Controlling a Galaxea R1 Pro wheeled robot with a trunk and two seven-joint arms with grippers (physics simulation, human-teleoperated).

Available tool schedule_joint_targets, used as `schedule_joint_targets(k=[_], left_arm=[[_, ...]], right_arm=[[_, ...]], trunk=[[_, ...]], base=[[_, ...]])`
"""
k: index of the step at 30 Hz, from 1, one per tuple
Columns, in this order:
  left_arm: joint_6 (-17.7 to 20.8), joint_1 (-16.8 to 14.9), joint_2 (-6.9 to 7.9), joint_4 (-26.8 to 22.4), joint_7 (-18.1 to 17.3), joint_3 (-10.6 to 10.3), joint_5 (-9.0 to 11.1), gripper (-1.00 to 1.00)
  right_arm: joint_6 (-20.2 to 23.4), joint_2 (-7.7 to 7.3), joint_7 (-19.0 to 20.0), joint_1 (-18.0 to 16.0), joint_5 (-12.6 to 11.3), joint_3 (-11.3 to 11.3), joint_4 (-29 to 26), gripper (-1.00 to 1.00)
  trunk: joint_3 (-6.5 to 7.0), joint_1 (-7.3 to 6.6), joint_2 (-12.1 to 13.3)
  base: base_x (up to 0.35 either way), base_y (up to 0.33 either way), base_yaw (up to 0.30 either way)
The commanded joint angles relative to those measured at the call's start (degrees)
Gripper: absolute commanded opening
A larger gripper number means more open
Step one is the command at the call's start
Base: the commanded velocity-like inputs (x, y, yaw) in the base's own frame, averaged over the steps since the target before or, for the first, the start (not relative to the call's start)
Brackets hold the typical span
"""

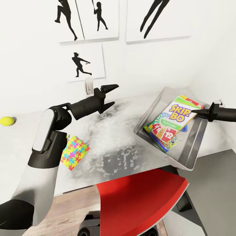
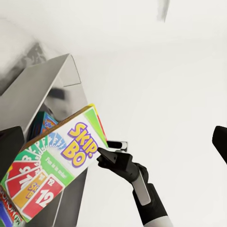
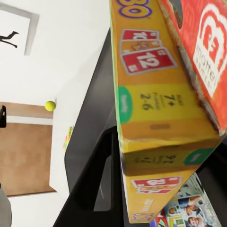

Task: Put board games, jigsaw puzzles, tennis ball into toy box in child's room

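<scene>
Your right claw touches the top of the yellow-green-red game box; its jaw state can't be told. The box reads "SKIP-BO", with "12" cards, and leans inside the grey bin. Your left claw hangs open over the table, well left of the bin.

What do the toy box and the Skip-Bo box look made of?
Toy box: smooth grey metal or hard plastic, judging by its soft sheen and thin flared walls. Skip-Bo box: printed cardboard, apparently, with glossy colour graphics and folded edges in the right wrist view.
</scene>
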Motion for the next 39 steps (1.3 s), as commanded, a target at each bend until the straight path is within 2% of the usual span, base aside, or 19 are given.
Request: schedule_joint_targets(k=[1,11,39], left_arm=[[0.03,-0.06,-0.04,-0.02,0.58,0.04,0.61,1.00],[0.03,0.00,-0.04,-0.02,0.57,0.04,0.61,1.00],[0.03,-0.06,-0.04,-0.02,0.68,0.04,0.61,1.00]], right_arm=[[-0.24,-0.05,0.08,-0.06,0.46,0.83,0.10,-1.00],[-0.31,-0.16,0.08,-0.13,0.46,0.74,0.10,-1.00],[-0.36,-0.38,0.08,-0.15,0.38,0.30,0.10,-1.00]], trunk=[[-0.19,0.04,-0.09],[-1.06,0.04,-0.09],[-2.06,0.04,-0.09]], base=[[0.000,0.000,0.000],[0.000,0.000,0.000],[0.000,0.000,0.000]])
